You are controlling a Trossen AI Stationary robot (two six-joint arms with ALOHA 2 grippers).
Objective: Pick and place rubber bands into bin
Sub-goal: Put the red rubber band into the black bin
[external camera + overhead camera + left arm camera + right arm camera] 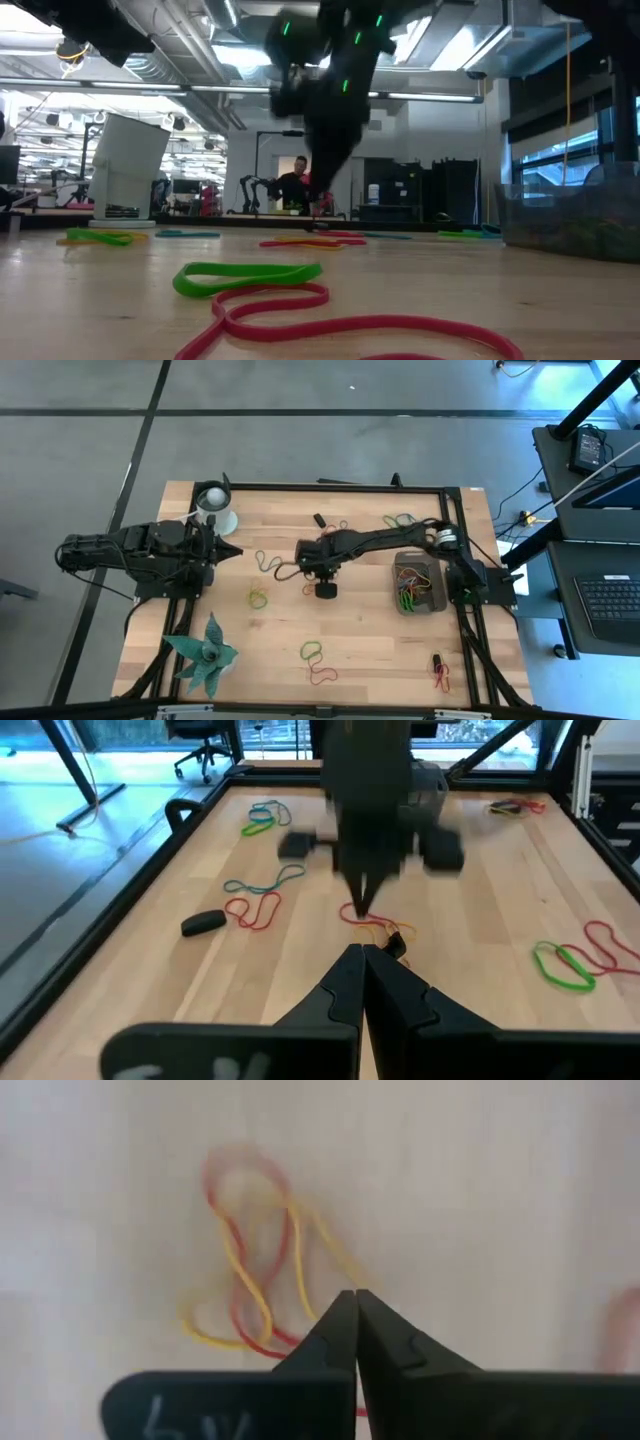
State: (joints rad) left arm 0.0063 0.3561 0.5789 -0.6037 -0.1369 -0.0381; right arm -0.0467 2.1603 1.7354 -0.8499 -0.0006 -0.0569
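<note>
A tangle of thin red and yellow rubber loops [250,1260] lies on the pale wooden worktop [350,630] near its middle, and the right gripper [356,1302] stands over it with its jaws closed tip to tip, the strands running in under the tips; whether any strand is truly pinched I cannot tell. The small dark grey low-walled bin [418,585], already holding several bands, sits near the right arm's base, a short carry away. The left gripper [362,955] waits at the left side, jaws closed on nothing. The high view shows bin and scattered bands together; the right wrist view alone shows the strands at the tips.
</note>
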